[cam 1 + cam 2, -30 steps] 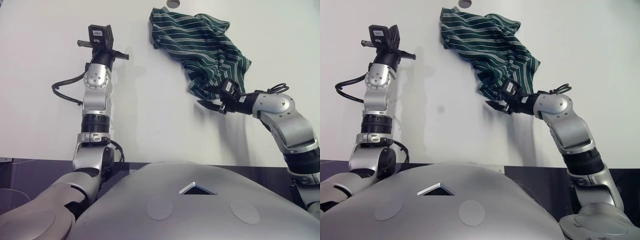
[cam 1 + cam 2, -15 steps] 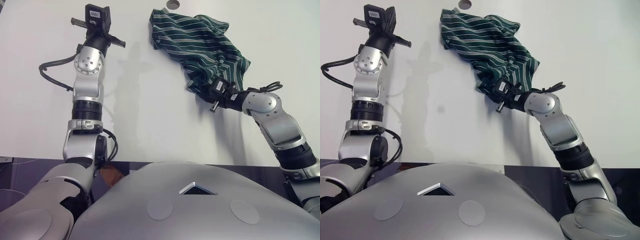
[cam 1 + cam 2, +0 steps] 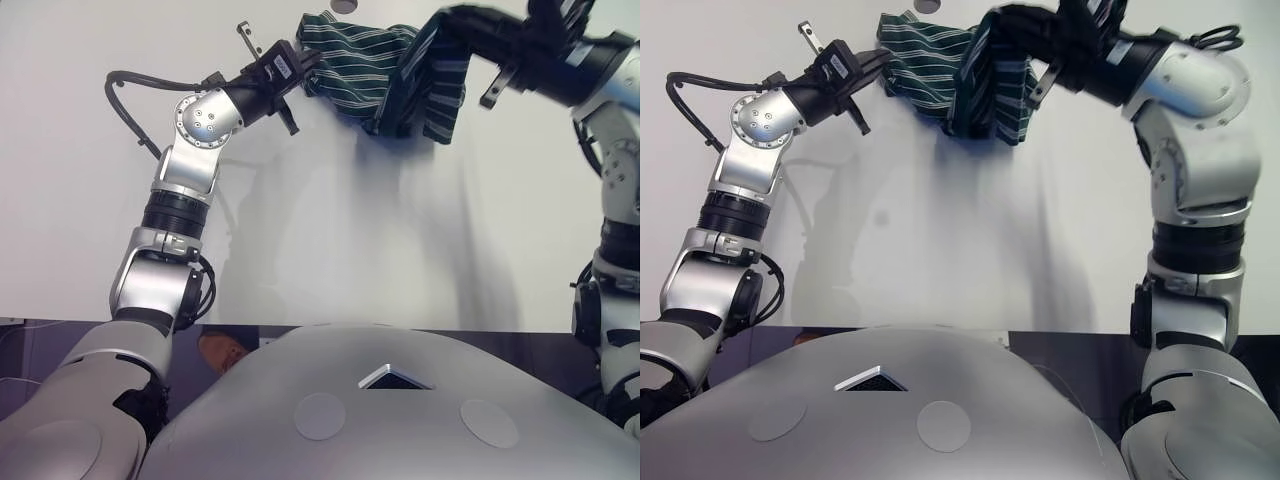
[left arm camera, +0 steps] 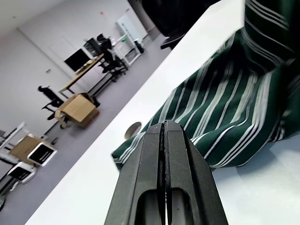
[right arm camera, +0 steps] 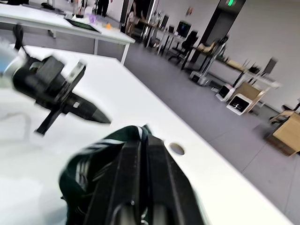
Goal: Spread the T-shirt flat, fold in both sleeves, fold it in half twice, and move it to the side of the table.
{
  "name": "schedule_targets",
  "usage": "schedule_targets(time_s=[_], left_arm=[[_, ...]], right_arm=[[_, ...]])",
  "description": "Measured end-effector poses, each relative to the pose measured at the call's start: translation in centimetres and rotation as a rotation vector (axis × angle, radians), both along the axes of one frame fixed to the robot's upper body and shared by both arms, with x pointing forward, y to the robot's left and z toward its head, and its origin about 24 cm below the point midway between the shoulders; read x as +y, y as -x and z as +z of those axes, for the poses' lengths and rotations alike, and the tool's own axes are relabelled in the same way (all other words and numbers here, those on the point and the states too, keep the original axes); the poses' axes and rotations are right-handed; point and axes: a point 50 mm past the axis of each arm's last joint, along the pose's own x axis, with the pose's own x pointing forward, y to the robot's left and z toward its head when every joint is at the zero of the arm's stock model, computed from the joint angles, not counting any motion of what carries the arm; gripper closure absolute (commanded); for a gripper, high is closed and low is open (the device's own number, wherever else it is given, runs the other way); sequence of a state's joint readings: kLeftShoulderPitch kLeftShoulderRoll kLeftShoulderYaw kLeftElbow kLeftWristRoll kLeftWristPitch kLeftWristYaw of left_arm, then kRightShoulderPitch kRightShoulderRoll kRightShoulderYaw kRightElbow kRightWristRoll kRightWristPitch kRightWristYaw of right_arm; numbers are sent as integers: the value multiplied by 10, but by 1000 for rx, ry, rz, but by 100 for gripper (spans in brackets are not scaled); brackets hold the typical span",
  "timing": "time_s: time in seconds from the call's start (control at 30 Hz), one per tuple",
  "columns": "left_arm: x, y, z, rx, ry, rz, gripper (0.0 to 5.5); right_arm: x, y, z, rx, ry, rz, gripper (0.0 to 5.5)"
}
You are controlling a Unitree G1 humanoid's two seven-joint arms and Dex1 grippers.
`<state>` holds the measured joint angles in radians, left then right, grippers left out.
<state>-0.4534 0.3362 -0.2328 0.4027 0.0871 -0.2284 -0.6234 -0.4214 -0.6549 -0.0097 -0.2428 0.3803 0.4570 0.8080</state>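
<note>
Head views: one T-shirt (image 3: 350, 70), green with pale stripes, lies bunched at the far side of the white table (image 3: 330, 230). Part rests on the top, part hangs from the right gripper (image 3: 462, 28), which is held raised above the table. The left gripper (image 3: 300, 62) sits low, with its tip at the shirt's left edge.

Left wrist view: fingers pressed together, no gap. The striped cloth lies just past the tip; I cannot tell whether any of it is pinched. One round hole (image 4: 133, 130) in the table shows beside the shirt.

Right wrist view: jaws closed, with dark green cloth gathered at the tip, so clamped on the shirt. The left gripper shows farther off, low over the table.

Step in hand, as judged: spreading flat, barely begun. No sleeve is laid out and there is no fold yet.

Next move likely calls for a sure left-side hold on the edge, then drawing the two holds apart and lowering the cloth flat.

Count: T-shirt 1, grippers 2, table 1, hole 1
</note>
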Motion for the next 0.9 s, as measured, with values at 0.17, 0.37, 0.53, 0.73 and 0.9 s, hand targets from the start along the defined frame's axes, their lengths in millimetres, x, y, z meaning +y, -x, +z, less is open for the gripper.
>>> schedule_targets(time_s=[0.17,0.37,0.53,0.73,0.9], left_arm=[[-34,12,10,9,70,-104,550],[-35,12,9,96,167,-60,502],[-40,17,13,146,179,-123,405],[-35,21,32,109,170,-139,402],[-19,19,71,37,279,-119,402]], right_arm=[[-4,-17,41,-113,-5,-21,546],[5,-39,71,-204,-3,-47,550],[18,-51,89,-246,-24,-39,550],[38,-56,134,-344,-114,-6,550],[34,-67,168,-357,-193,-75,550]])
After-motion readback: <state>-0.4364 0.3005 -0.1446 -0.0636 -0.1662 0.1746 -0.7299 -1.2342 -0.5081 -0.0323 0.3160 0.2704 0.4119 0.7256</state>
